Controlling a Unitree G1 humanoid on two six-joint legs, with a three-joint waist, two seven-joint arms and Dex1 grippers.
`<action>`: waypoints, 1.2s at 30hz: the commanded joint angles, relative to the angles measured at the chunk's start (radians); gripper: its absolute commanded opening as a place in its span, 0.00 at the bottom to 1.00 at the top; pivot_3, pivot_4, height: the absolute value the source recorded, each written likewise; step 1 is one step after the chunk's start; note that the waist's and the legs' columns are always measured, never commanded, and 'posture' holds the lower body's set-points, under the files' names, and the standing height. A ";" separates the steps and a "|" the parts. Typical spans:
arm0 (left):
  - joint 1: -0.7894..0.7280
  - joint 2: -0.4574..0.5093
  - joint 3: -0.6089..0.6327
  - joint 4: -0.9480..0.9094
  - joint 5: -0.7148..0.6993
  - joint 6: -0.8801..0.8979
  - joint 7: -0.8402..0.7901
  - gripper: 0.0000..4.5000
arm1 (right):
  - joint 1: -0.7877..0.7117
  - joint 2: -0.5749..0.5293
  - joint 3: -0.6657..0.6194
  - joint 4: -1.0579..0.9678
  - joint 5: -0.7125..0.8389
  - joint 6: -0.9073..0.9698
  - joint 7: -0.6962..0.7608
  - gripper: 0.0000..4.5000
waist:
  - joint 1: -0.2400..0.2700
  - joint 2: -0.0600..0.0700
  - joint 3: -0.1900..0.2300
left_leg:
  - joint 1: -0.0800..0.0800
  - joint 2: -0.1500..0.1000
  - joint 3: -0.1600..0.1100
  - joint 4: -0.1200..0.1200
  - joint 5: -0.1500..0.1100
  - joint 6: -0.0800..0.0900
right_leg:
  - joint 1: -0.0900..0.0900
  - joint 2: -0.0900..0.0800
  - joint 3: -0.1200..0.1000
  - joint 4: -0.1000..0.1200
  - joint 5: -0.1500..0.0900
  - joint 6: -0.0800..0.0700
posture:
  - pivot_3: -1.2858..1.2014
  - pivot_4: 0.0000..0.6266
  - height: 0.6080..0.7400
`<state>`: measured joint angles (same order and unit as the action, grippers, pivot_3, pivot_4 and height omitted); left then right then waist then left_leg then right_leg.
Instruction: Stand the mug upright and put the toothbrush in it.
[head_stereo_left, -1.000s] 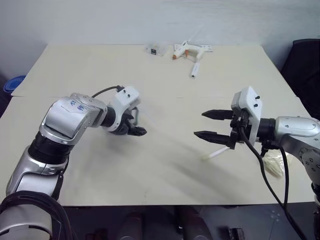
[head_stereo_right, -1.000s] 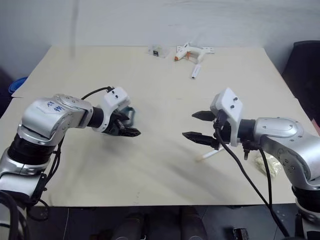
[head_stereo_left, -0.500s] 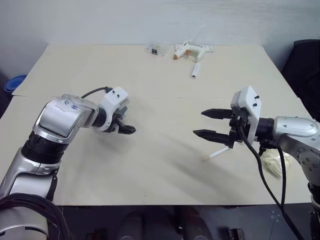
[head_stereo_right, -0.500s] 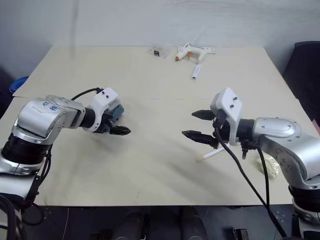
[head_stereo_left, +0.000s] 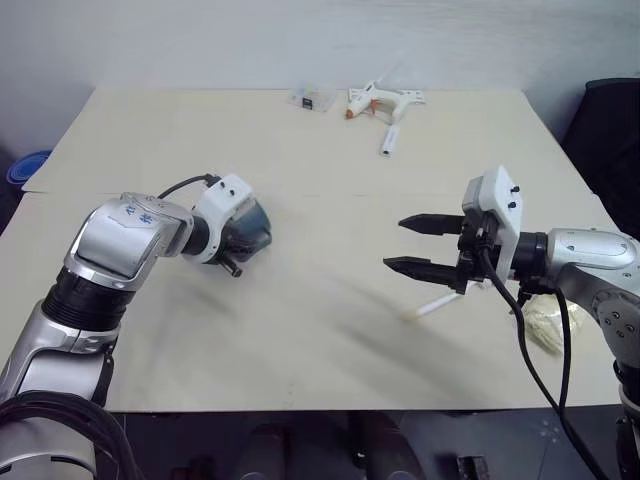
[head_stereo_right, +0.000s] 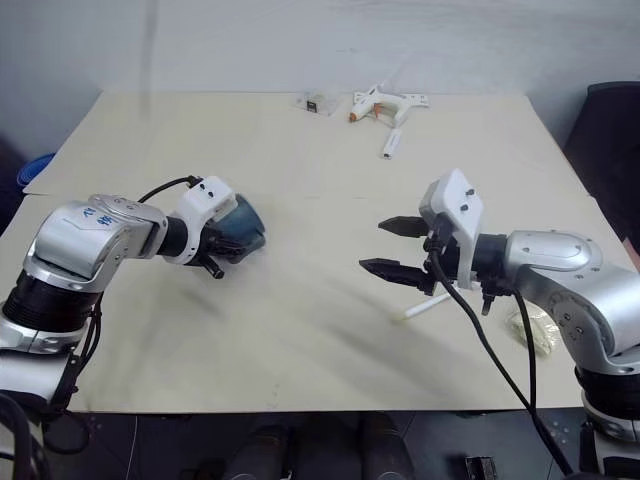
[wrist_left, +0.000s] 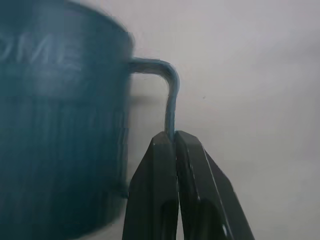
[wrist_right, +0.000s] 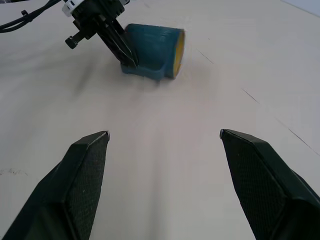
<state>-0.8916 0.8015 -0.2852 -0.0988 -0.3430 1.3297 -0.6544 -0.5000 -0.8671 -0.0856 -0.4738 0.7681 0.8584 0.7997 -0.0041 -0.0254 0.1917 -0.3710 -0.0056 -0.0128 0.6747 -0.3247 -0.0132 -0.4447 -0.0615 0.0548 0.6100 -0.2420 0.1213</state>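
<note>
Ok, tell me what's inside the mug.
The mug lies on its side; its visible yellow interior looks empty. The deeper part is hidden. The left gripper pinches only its handle.

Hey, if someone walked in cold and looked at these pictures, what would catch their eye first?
Probably the dark teal mug lying on its side on the left of the table, the left gripper shut on its handle. Next, the right gripper hovering open above the white toothbrush on the right.

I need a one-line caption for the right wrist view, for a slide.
Left gripper shut on the handle of the mug, which lies on its side on the table.
</note>
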 joint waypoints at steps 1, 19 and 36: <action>-0.002 0.015 0.036 0.000 0.013 -0.015 0.002 0.01 | -0.015 0.000 -0.024 -0.019 0.013 0.000 -0.001 0.82 | 0.000 0.000 0.000 | 0.000 0.000 0.000 0.000 0.000 0.000 | 0.000 0.000 0.000 0.000 0.000 0.000 | 0.52 0.24 1.00; 0.301 -0.528 0.392 -0.039 -0.119 -0.840 0.042 0.01 | 0.044 -0.035 -0.099 -0.019 0.002 0.031 -0.041 0.82 | 0.005 0.000 0.000 | -0.001 0.001 0.001 0.004 -0.001 0.001 | 0.000 -0.005 -0.001 -0.003 0.001 0.001 | 0.52 0.24 1.00; 0.458 -0.642 0.282 0.158 0.008 -1.147 0.021 0.01 | 0.011 -0.083 -0.124 -0.011 0.032 0.121 -0.054 0.82 | 0.006 0.000 0.000 | 0.001 0.000 0.005 0.006 -0.003 0.004 | 0.001 -0.001 0.002 -0.003 0.001 0.002 | 0.52 0.24 1.00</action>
<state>-0.4237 0.1420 -0.0119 0.1143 -0.3413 0.1813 -0.6260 -0.4667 -0.9352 -0.1707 -0.4686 0.7899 0.9828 0.7460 0.0016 -0.0249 0.1913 -0.3704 -0.0053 -0.0080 0.6811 -0.3275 -0.0089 -0.4436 -0.0629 0.0566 0.6072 -0.2405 0.1232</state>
